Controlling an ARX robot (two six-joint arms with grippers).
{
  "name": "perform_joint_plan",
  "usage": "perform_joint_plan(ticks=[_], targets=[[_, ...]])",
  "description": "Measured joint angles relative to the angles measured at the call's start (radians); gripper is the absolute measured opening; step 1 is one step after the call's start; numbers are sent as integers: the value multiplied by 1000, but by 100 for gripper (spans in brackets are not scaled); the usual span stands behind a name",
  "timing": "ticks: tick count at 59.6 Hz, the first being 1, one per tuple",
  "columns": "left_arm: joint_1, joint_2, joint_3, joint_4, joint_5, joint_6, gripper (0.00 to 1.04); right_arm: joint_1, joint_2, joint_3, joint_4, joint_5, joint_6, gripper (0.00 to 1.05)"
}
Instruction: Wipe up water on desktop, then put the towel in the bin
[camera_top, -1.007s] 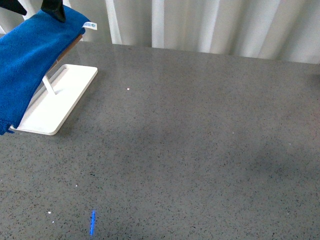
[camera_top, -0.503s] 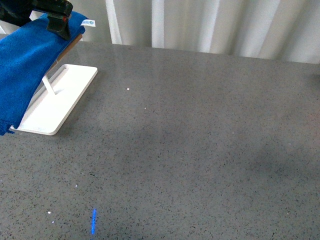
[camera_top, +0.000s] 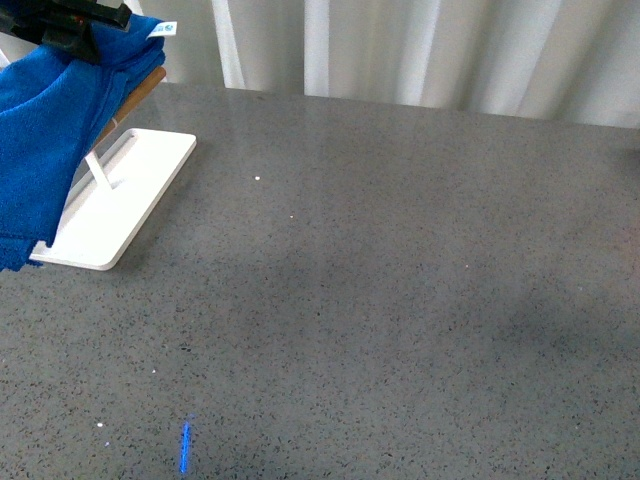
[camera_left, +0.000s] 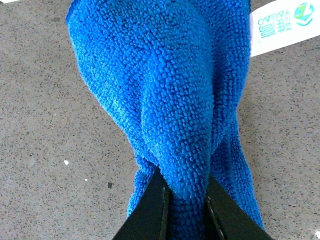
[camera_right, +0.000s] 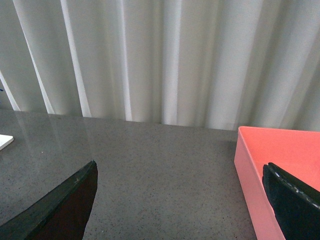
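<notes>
Far left, top corner: L gripper (camera_top: 75, 25) pinches a bunched fold of the towel (camera_top: 50, 130). In the L wrist view its fingers (camera_left: 150, 210) are squeezed tight on the blue pile (camera_left: 165, 100), w/ the white tag (camera_left: 280, 27) off to one side. The rest of the towel hangs over the rack's wooden bar (camera_top: 140, 95), above the white tray base (camera_top: 120, 210). The desktop (camera_top: 400, 280) spreads to the right, w/ a short blue streak (camera_top: 185, 445) near the front edge. R gripper (camera_right: 175, 200) shows in its wrist view only: jaws wide apart, nothing btw them, pink bin (camera_right: 280, 150) just beside one finger.
</notes>
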Motion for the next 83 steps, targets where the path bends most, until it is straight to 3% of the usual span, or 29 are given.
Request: perform_joint_plan(ticks=[25,41,55,70,83], targets=[[61,-113,0,-43,41,24,7,0,0,0,0,0,0,98],[64,-285,50,-36,180,-44,7,0,0,0,0,0,0,98],[-176,-546,-128,223,352,-217,7,0,0,0,0,0,0,98],[-423,-547,-414,535,361,-331,7,0,0,0,0,0,0,98],[-495,-441,-595,795,361,-450,7,0,0,0,0,0,0,98]])
